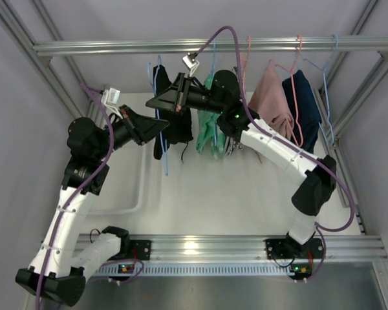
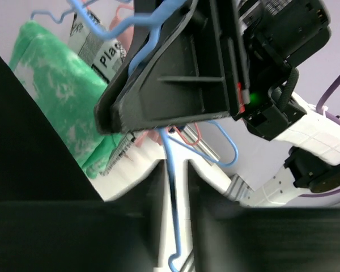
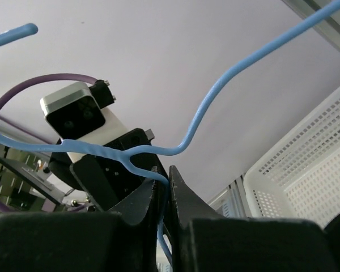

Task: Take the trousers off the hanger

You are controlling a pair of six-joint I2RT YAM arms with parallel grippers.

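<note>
Pinching blue hanger (image 2: 171, 198) in right gripper (image 3: 165, 173); left gripper (image 2: 175, 164) astride it, grip unclear; trousers (image 1: 178, 131) draped on hanger, unremoved.

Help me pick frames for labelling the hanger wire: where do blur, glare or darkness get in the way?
Top external: evenly lit, sharp, only glare on the near rail. Left wrist: left gripper's fingers black and blurred, blue hanger soft. Right wrist: blue hanger crisp against the pale wall, right gripper's fingers dark, featureless.
</note>
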